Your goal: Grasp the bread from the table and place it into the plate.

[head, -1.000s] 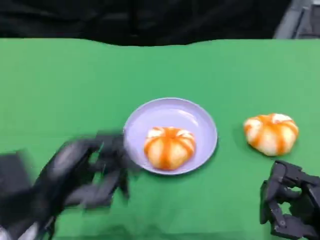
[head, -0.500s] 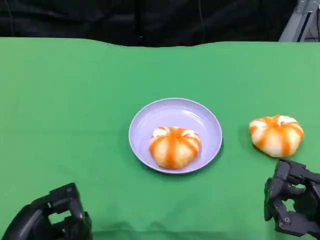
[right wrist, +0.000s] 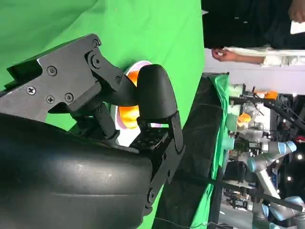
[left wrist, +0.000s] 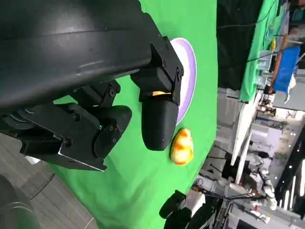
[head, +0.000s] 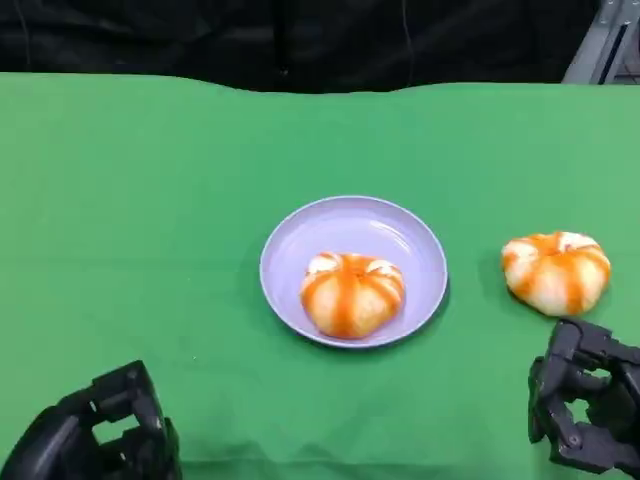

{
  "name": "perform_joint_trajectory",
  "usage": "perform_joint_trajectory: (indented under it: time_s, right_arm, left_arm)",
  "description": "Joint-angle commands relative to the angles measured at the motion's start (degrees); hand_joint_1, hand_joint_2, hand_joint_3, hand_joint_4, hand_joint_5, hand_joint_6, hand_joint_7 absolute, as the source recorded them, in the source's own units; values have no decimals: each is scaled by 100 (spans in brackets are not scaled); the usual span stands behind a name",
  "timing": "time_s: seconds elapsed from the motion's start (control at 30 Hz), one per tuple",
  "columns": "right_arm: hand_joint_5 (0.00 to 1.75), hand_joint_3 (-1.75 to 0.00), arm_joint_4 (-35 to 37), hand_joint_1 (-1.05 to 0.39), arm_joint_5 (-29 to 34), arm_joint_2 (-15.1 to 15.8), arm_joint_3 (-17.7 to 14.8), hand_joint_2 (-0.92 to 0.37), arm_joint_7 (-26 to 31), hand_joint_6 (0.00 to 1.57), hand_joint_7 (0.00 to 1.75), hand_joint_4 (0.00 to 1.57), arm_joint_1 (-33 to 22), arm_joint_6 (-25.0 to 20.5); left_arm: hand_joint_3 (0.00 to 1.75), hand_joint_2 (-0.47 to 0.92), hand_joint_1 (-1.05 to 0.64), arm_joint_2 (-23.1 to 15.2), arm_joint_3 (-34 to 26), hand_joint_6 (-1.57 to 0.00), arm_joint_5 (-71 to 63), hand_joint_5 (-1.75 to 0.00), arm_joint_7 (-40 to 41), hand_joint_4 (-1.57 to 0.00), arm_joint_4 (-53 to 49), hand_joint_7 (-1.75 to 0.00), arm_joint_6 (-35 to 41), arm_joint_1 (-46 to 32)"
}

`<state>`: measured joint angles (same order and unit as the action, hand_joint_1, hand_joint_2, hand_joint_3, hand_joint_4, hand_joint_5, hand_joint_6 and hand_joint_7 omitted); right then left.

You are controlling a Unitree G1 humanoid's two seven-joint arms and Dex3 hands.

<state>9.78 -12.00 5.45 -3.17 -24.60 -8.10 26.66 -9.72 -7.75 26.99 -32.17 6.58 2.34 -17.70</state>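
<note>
A lilac plate (head: 350, 225) lies mid-table, and one orange-striped bread roll (head: 352, 293) sits inside it toward its near side. A second, similar roll (head: 556, 271) rests on the green cloth to the plate's right. My left hand (head: 100, 440) is low at the near left edge, far from the plate, holding nothing. My right hand (head: 585, 410) hovers just short of the second roll, fingers bent and closed together, with nothing between them. In the left wrist view the plate (left wrist: 189, 71) and the loose roll (left wrist: 182, 146) lie beyond my fingers (left wrist: 159, 119). The right wrist view catches a roll (right wrist: 127, 112) past its fingers (right wrist: 155, 93).
Green cloth (head: 150, 200) covers the table, with a black backdrop behind its far edge. A metal frame (head: 605, 35) stands at the far right corner. A person's hand (right wrist: 224, 53) shows beyond the table in the right wrist view.
My left hand has drawn back from beside the plate to the near left corner. The roll stays in the plate. My right hand has barely moved.
</note>
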Motion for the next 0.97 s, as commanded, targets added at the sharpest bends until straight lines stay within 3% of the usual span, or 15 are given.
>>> perform_joint_trajectory:
  time_s: [0.03, 0.3, 0.7, 0.97]
  right_arm:
    - [175, -111, -76, -9, -113, 74, -48, -63, -44, 69, 170, 84, -29, 19]
    - [175, -110, 58, -10, -71, 91, -72, -64, -81, 69, 170, 85, 24, 132]
    - [175, -110, -319, -9, -294, 162, -150, -64, -144, 71, 169, 85, -202, -430]
    - [175, -109, -236, -10, -234, 158, -161, -63, -112, 72, 168, 85, -130, -331]
  left_arm:
    - [114, 70, 8, -129, -173, -71, 89, -175, -100, -86, 45, -175, -59, 89]
    - [112, 70, 10, -301, -181, -71, 32, -175, -289, -89, -198, -175, 11, 450]
    - [109, 70, 9, -349, -103, -70, -151, -175, -436, -87, -607, -175, -111, 730]
    - [112, 70, 9, -305, -116, -70, -192, -175, -398, -87, -640, -175, -94, 758]
